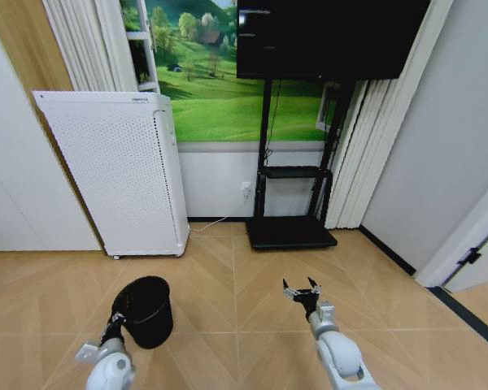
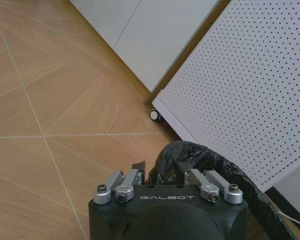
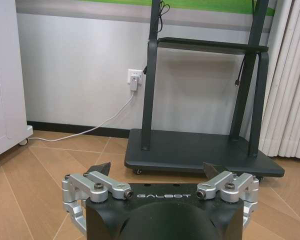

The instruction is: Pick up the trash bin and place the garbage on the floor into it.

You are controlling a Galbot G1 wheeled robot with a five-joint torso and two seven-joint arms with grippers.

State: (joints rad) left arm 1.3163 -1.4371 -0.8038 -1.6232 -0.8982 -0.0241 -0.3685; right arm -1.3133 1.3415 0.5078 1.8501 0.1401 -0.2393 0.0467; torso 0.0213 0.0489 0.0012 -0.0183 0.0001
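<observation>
The trash bin [image 1: 149,309], small, black and lined with a black bag, stands on the wooden floor at the lower left of the head view. My left gripper [image 1: 119,314] is opening at its near rim. In the left wrist view, the left gripper [image 2: 160,172] has one finger outside the trash bin [image 2: 215,165] wall and the other inside the bag. My right gripper [image 1: 301,289] hangs open over bare floor to the bin's right, with nothing between its fingers [image 3: 101,168]. The garbage is out of view.
A white perforated cabinet [image 1: 122,171] on castors stands against the wall behind the bin. A black TV stand [image 1: 291,231] with a flat base sits at the back centre, and a white cable [image 3: 97,125] runs to a wall socket. Curtains hang on the right.
</observation>
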